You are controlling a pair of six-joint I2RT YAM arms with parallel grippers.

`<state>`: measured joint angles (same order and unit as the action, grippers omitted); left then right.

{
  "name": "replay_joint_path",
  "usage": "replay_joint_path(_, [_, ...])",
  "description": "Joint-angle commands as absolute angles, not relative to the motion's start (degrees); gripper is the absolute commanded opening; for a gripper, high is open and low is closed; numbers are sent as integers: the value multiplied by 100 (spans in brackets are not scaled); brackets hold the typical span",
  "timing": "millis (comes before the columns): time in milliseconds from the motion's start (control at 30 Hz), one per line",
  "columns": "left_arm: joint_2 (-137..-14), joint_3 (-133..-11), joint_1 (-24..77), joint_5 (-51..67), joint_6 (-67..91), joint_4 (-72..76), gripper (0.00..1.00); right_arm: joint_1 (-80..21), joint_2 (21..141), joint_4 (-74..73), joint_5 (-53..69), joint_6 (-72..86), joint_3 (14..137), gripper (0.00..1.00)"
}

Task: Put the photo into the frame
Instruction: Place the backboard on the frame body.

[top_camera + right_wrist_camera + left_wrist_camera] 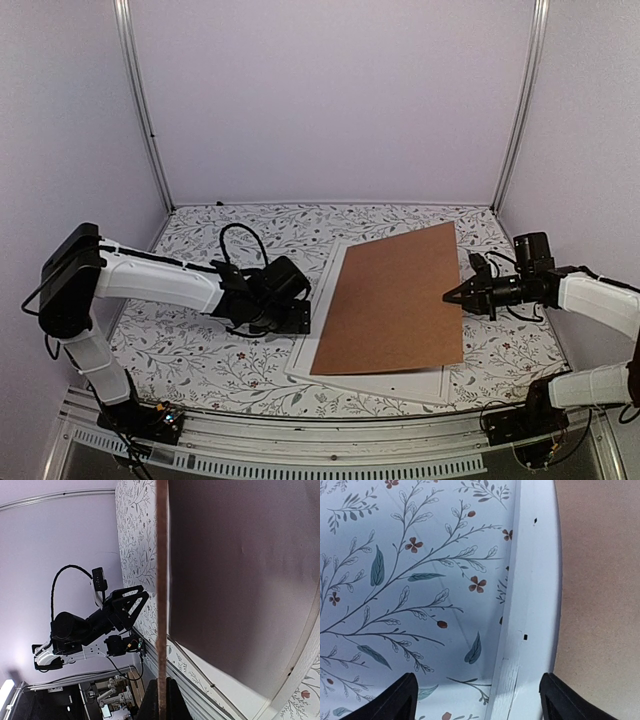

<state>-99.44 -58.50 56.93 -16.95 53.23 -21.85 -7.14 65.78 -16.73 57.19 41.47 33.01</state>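
Observation:
The brown backing board (395, 300) hangs tilted over the white-rimmed frame (380, 386), which lies flat on the table. My right gripper (450, 296) is shut on the board's right edge; in the right wrist view the board (161, 580) shows edge-on between the closed fingers (172, 702). Under the board a dark flat surface (240, 580) lies inside the frame's white rim (300, 665); I cannot tell whether it is the photo. My left gripper (300, 318) is open and empty, with its fingertips (402, 697) either side of the frame's left rim (532, 595).
The table has a floral-patterned cover (210, 360). Metal posts (140, 100) and pale walls stand close around it. A metal rail (300, 445) runs along the near edge by the arm bases.

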Motion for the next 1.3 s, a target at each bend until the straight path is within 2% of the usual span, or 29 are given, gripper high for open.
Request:
replay_joint_path(0, [-9817, -5959, 5577, -1662, 5241, -2197, 87, -770, 6646, -1097, 5855, 4214, 3311, 0])
replay_joint_path(400, [-9854, -6003, 5531, -1644, 5151, -2214, 91, -1138, 6970, -676, 5581, 4430, 3366, 0])
replay_joint_path(1267, [-10137, -5860, 5545, -1405, 5209, -2002, 90, -1434, 6992, 356, 4952, 5088, 2647, 0])
